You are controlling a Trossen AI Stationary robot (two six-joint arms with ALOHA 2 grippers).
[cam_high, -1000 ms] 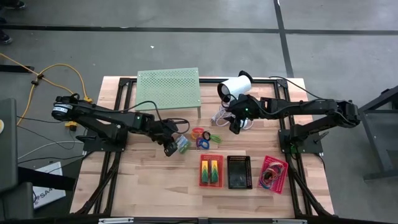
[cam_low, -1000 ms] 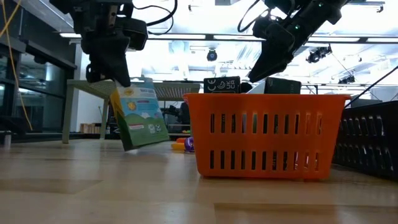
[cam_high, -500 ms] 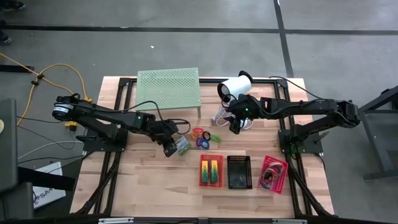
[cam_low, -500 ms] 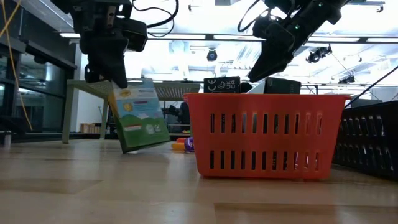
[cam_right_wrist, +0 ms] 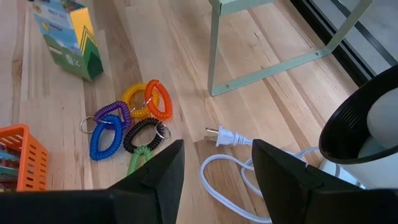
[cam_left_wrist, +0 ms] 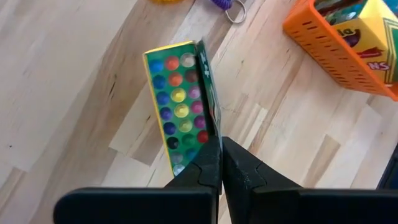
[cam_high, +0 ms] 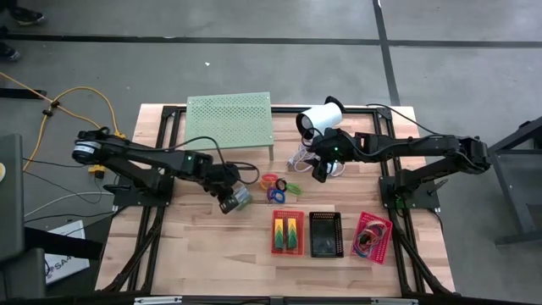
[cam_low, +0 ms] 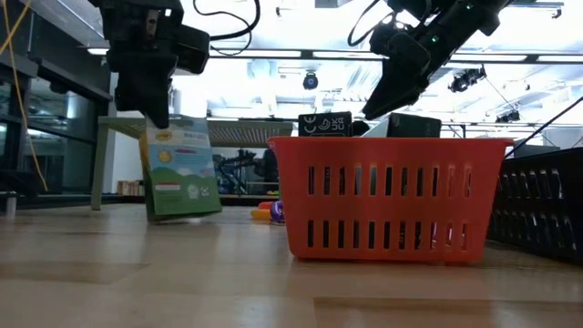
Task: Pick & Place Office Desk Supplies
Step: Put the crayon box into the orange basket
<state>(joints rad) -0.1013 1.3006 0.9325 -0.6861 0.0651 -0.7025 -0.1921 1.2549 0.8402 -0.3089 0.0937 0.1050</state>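
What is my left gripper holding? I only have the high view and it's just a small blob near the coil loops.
Observer: The left gripper is shut on the top edge of a flat green crayon pack.
Operator: Is the pack off the table?
Observer: In the low view the pack stands nearly upright, its bottom edge at the wooden table; I can't tell if it's touching.
Operator: And the right gripper?
Observer: The right gripper is open and empty, hovering above the white cable plug.
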